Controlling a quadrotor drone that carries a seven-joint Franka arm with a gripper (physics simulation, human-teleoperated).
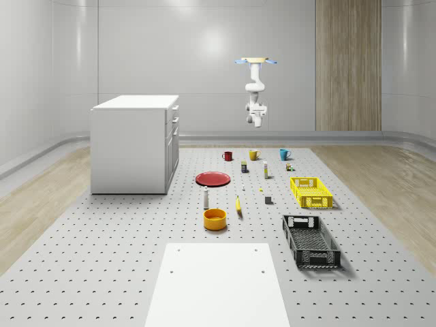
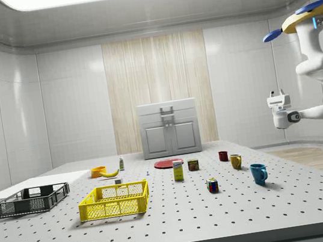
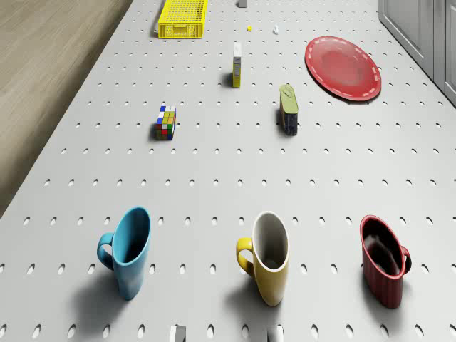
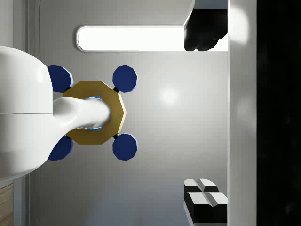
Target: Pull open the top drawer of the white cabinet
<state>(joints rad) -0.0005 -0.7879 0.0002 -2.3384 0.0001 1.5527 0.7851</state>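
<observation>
The white cabinet point(image 1: 129, 146) stands at the whole-scene view's left; its drawer fronts face the row of objects, and the top drawer point(image 2: 166, 109) with its handle sits shut. The cabinet's edge point(image 3: 427, 35) also appears in the drone view. The drone point(image 1: 256, 61) hovers high over the table's far edge, behind the mugs and well away from the cabinet. Its arm hangs down and bends back up, so the gripper point(image 2: 276, 93) points upward toward the drone point(image 4: 91, 113). The gripper point(image 4: 205, 117) is open with nothing between its fingers point(image 4: 204, 200).
Blue mug point(image 3: 128, 249), yellow mug point(image 3: 267, 256) and red mug point(image 3: 385, 260) stand below the drone. A red plate point(image 1: 213, 179), a Rubik's cube point(image 3: 165, 122), small boxes, a banana point(image 1: 238, 206), an orange bowl point(image 1: 214, 219), a yellow crate point(image 1: 311, 191) and a black crate point(image 1: 310, 240) lie on the table.
</observation>
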